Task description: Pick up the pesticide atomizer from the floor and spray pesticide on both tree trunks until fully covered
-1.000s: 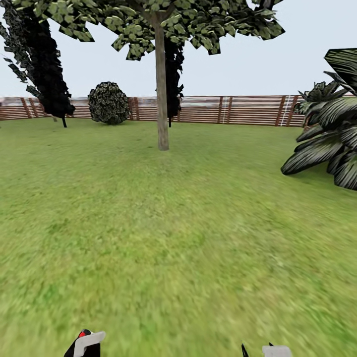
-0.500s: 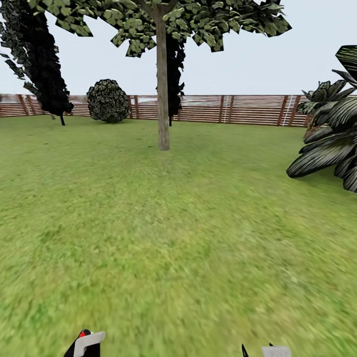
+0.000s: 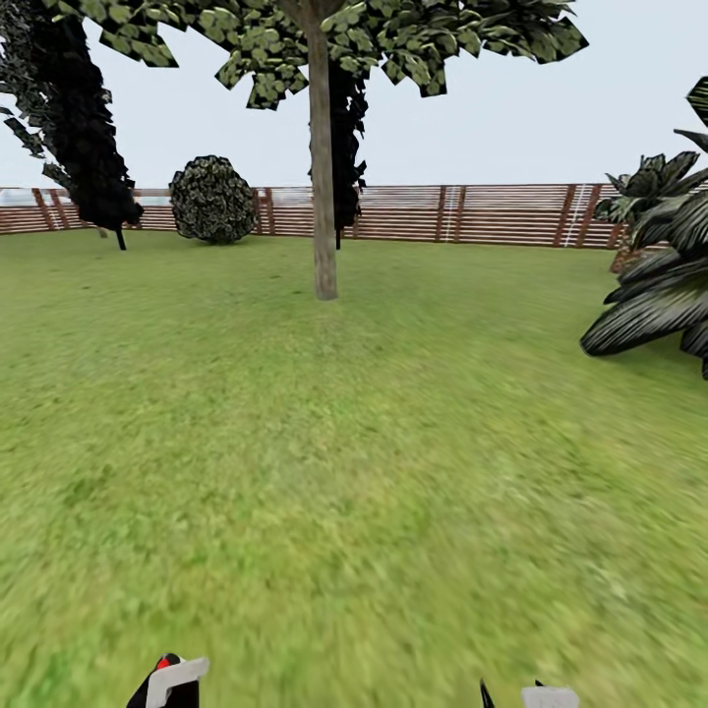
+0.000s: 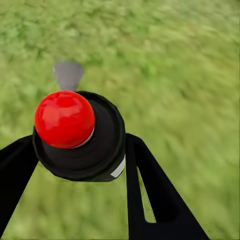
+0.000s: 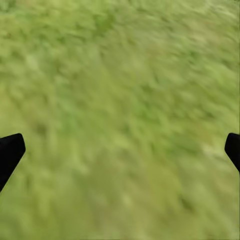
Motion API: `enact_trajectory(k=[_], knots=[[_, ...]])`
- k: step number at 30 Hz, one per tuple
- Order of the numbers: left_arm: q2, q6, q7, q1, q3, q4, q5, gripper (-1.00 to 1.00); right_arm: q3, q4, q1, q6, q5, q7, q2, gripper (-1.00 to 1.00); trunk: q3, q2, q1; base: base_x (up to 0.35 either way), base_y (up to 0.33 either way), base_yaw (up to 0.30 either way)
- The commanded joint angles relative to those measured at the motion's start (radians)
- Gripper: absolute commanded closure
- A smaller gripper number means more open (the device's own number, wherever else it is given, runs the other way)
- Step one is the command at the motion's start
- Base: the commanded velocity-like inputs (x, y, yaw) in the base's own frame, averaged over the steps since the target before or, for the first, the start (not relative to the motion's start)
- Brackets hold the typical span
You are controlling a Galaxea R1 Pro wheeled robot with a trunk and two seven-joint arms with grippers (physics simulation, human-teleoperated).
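Your left gripper [image 4: 75, 150] pinches the pesticide atomizer [image 4: 80, 132] between its black fingers over the grass [image 3: 354, 472], your right gripper [image 5: 120, 150] is spread wide, and the tree trunk [image 3: 323, 177] stands well ahead before the fence [image 3: 492, 214].

One tree [image 3: 322, 177], two cypresses [image 3: 84, 128], one round bush [image 3: 212, 201], one palm [image 3: 659, 285], one fence [image 3: 472, 214].

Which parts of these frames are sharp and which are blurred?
Head view: tree trunk and fence crisp, near grass smeared. Left wrist view: atomizer sharp between the end effector's fingers, lawn behind soft. Right wrist view: grass blurred throughout.
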Motion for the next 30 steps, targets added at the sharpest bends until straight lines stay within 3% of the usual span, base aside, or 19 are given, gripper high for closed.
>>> enact_trajectory(k=[1, 30], knots=[[0.000, 0.000, 0.000, 0.000, 0.000, 0.000, 0.000, 1.00, 0.000, 0.000, 0.000, 0.000, 0.000, 0.000, 0.000, -1.00, 0.000, 0.000, 0.000, 0.330, 0.077, 0.000], [0.000, 0.000, 0.000, 0.000, 0.000, 0.000, 0.000, 1.00, 0.001, 0.000, 0.000, 0.000, 0.000, 0.000, 0.000, -1.00, 0.000, 0.000, 0.000, 0.332, 0.022, 0.000]])
